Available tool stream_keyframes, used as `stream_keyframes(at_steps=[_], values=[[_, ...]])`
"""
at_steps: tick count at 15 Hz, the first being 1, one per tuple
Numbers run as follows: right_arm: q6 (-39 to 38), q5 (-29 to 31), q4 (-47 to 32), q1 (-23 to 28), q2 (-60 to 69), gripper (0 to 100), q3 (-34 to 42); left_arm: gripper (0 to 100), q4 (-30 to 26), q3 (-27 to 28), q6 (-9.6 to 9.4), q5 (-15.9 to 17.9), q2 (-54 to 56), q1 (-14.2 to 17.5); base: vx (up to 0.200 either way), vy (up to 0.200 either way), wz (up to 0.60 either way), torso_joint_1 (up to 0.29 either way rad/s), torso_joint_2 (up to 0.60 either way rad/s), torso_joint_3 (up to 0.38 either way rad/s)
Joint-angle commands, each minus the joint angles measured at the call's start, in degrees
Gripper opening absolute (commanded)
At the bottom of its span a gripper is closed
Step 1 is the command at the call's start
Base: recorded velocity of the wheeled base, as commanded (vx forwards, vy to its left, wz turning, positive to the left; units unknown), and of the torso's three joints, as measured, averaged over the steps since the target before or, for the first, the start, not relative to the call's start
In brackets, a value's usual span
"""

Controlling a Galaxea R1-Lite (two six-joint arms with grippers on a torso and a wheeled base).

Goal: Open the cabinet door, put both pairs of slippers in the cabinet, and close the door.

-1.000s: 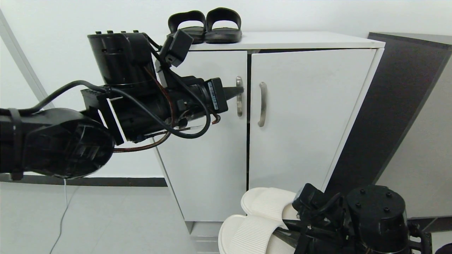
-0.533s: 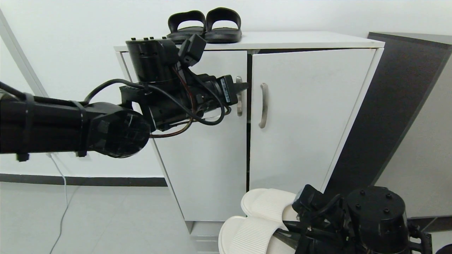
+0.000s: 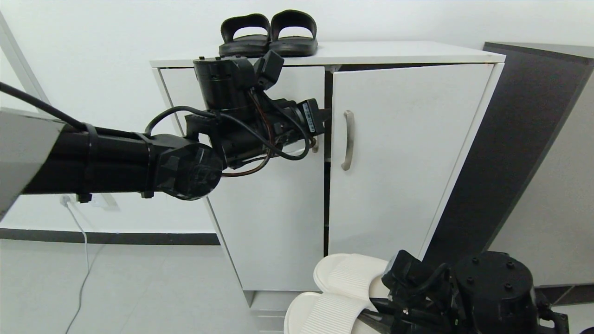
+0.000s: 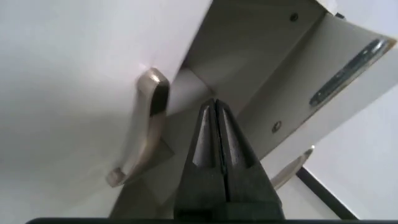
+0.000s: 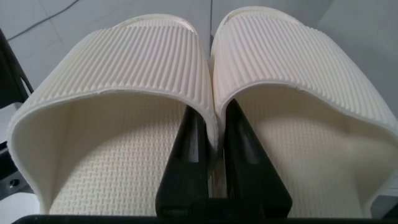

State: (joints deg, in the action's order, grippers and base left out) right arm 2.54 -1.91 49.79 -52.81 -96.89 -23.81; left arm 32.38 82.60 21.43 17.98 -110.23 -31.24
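Note:
A white two-door cabinet (image 3: 278, 222) stands ahead. Its right door (image 3: 399, 153) is slightly ajar, leaving a dark gap. My left gripper (image 3: 326, 114) is shut, and its tips (image 4: 216, 109) sit in that gap, just past the left door's metal handle (image 4: 148, 127). The right door's handle (image 3: 347, 139) is free. Black slippers (image 3: 269, 33) rest on the cabinet top. White ribbed slippers (image 3: 343, 283) hang low in front of the cabinet. My right gripper (image 5: 214, 134) is shut on their two inner walls, which are pressed together.
A dark grey panel (image 3: 510, 153) leans beside the cabinet's right side. A thin cable (image 3: 83, 273) runs down the wall onto the pale floor at the left. The cabinet's inside wall and a hinge strip (image 4: 348, 68) show through the gap.
My left arm has stretched forward and to the right, carrying the shut gripper from the left door's handle into the gap between the doors. The white slippers sank slightly.

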Motion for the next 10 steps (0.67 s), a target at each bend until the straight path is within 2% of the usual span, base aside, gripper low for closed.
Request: stream_keyframes(at_steps=[1,5,6,8,10], values=[[0.0,0.0,0.0,-0.3,0.0,0,0.1,0,0.2,-2.2,0.01,-0.1,1.1,-1.4,-0.200,0.000,0.00,-0.002,0.00,-0.002],[0.0,0.0,0.0,-0.8,-0.1,0,0.3,0,0.3,-8.1,-1.30,-0.3,5.9,-8.0,-0.200,0.000,0.00,0.000,0.00,0.004],[0.0,0.0,0.0,-0.9,-0.1,0,0.5,0,0.3,-9.3,-1.83,-0.2,7.0,-8.3,-0.200,0.000,0.00,-0.002,0.00,0.007],[0.0,0.0,0.0,-0.9,-0.1,0,0.5,0,0.4,-10.9,-2.36,-0.2,8.1,-8.2,0.000,0.000,0.00,0.000,0.00,0.000],[0.0,0.1,0.1,-0.8,-0.1,0,0.5,0,2.4,-15.5,-2.27,-0.2,10.8,-6.5,0.000,0.000,0.00,0.000,0.00,0.000]])
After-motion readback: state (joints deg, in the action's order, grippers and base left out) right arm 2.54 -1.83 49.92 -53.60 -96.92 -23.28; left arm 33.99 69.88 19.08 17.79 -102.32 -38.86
